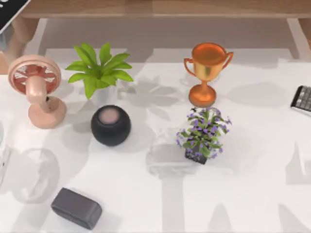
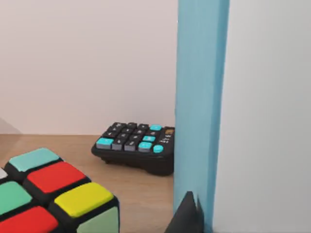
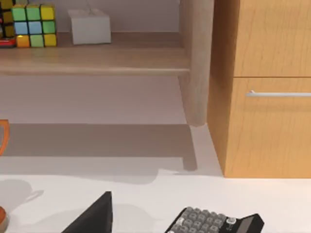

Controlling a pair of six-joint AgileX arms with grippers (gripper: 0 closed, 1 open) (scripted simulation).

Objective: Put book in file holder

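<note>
Top view, looking down on a white table [image 1: 146, 208]. At the far left stands a pink fan [image 1: 36, 90], with a green plant [image 1: 98, 72] and a round black speaker [image 1: 111, 124] to its right. A copper trophy [image 1: 206, 73] stands far of centre-right, and a purple flowering plant [image 1: 203, 134] is just near of it. A grey box [image 1: 76, 208] lies near left. A calculator [image 1: 302, 99] sits at the right edge.

Left wrist view. A tall blue slab, judged to be the book [image 2: 200, 107], stands upright, very close to the camera. A dark part of the left gripper [image 2: 187, 216] lies against its lower edge. Whether the gripper is clamped on it cannot be told. A pale flat surface [image 2: 265, 116] touches the book; it could be the book's cover or the holder's wall. Beyond, on a wooden shelf [image 2: 141, 194], are a black calculator with cyan keys [image 2: 136, 145] and a colour cube [image 2: 53, 194].

Right wrist view. A dark part of the right gripper [image 3: 92, 216] hangs over the table's right side near the grey-keyed calculator, facing a wooden drawer cabinet [image 3: 267, 87]. Its opening cannot be told, and it appears idle.

Judgement: the book seems lifted and the placing not yet confirmed.
</note>
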